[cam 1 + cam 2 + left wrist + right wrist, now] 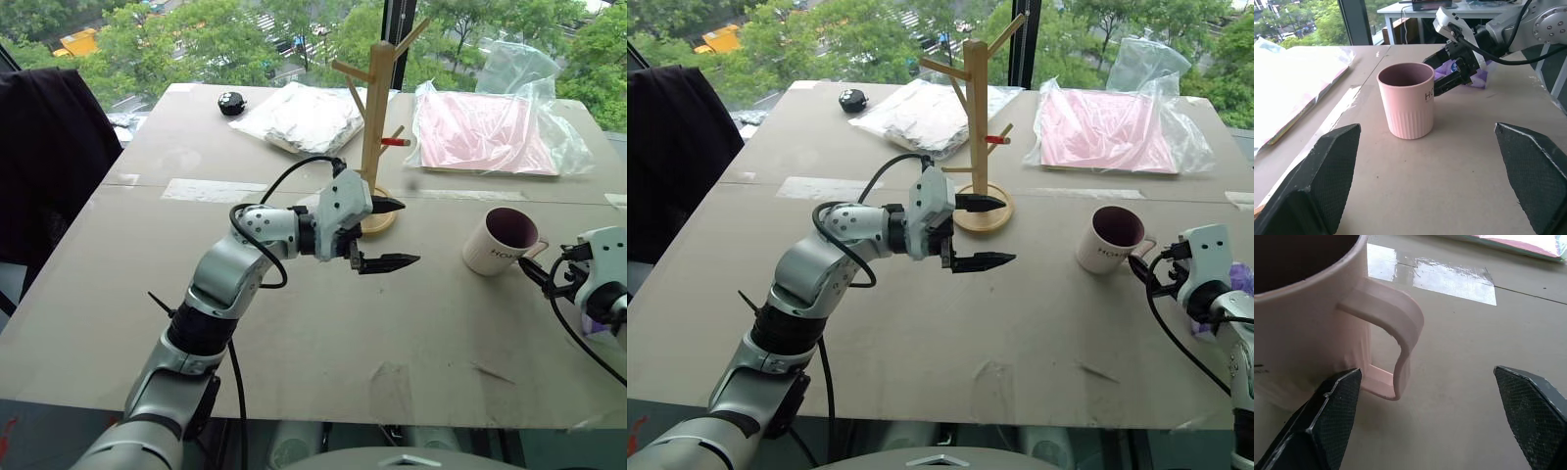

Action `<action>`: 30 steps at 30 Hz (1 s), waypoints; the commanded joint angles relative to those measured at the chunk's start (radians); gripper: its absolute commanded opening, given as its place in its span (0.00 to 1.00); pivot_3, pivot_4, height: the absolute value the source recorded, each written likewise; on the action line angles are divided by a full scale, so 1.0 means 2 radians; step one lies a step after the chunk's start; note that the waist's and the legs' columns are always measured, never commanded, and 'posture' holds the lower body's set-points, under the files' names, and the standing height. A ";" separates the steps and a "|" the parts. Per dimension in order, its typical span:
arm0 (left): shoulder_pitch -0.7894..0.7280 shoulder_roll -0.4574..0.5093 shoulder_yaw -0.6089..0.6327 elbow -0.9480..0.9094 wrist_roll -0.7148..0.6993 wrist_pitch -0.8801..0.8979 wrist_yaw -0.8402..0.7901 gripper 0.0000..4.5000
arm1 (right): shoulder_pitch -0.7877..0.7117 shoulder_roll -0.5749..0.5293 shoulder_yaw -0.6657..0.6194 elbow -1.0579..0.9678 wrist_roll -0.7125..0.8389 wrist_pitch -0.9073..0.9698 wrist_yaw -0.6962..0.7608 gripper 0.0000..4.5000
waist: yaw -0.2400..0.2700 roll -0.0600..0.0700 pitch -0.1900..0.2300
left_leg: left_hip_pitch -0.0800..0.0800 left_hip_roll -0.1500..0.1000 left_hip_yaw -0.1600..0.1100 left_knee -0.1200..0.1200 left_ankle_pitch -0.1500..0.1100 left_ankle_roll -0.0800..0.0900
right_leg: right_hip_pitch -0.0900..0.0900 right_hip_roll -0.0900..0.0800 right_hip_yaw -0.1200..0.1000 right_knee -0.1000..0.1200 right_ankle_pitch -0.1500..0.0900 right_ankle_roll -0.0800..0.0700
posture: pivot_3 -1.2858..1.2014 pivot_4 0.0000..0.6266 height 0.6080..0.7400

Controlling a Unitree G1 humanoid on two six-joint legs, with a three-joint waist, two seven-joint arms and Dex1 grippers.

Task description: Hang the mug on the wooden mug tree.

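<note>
Your worktop (323,323) carries everything. The tree (375,117) stands upright on its disc base near the middle, toward the far side, with its pegs angled upward, one red-tipped, so a handle dropped over a peg should stay on. All the pegs are bare, so the hanging is not yet done. Behind it lie a clear bag with something white inside (306,116) and another holding a pink sheet (487,130), both well away from the work and unlikely to interfere.

The mug (502,241) stands upright on the worktop to the right of the tree, well apart from it, its mouth up and its handle turned toward your right arm, which I take to be the reason that arm is the one going for it.

Your left pincer (390,235) hangs in front of the tree base, fingers apart and empty, pointing across at the mug.

Your right pincer (1427,416) sits just beside the mug, fingers spread wide and holding nothing. From its wrist view the handle (1396,328) lies between the fingers but nearer one; neither touches it yet.
</note>
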 commanded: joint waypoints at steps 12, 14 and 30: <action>0.013 -0.006 0.004 -0.014 0.007 -0.014 0.012 1.00 | -0.035 0.020 0.031 0.070 0.026 -0.031 0.052 0.02 | -0.001 0.000 0.000 | 0.000 0.000 0.000 0.000 0.000 0.000 | 0.000 0.000 0.000 0.000 0.000 0.000 | 0.52 0.24 1.00; 0.028 -0.020 0.012 -0.004 0.007 -0.026 0.027 1.00 | -0.045 0.021 0.041 0.056 0.030 -0.022 0.053 0.02 | -0.003 0.000 0.000 | 0.000 0.000 0.000 0.000 0.000 0.000 | 0.000 0.000 0.000 0.000 0.000 0.000 | 0.52 0.24 1.00; 0.253 -0.159 0.102 -0.023 -0.047 -0.227 0.090 1.00 | -0.347 -0.138 0.232 -0.047 -0.025 0.105 0.142 0.02 | -0.011 0.002 0.002 | 0.000 0.000 -0.001 0.000 0.000 0.000 | -0.001 -0.001 0.000 0.000 0.000 0.000 | 0.52 0.24 1.00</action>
